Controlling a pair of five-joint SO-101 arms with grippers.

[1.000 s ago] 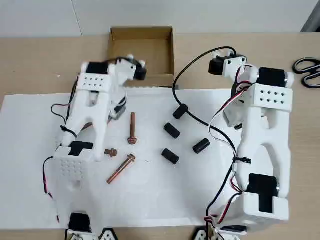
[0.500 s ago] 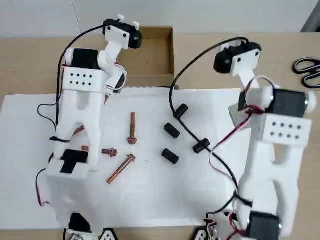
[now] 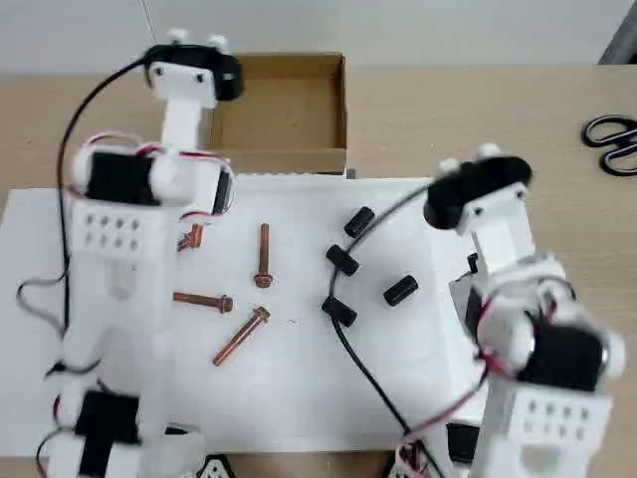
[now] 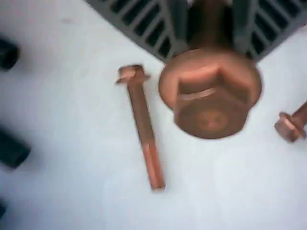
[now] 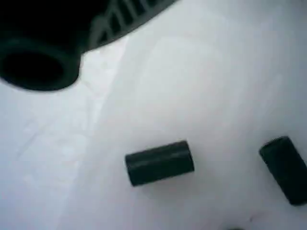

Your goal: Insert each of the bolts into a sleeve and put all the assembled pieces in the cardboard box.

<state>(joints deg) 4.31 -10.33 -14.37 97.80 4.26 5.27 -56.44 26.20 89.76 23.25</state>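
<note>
As the left tool (image 4: 208, 26) clamped a bolt (image 4: 211, 96) and the right tool (image 5: 53, 26) a sleeve (image 5: 38, 67), their axes probably needed aligning first.

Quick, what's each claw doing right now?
Left gripper: closed on a copper bolt.
Right gripper: closed on a black sleeve.

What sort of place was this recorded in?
Likely a robotics lab workbench: a wooden table under a white sheet, loose bolts and sleeves, and scissors at the side.
</note>
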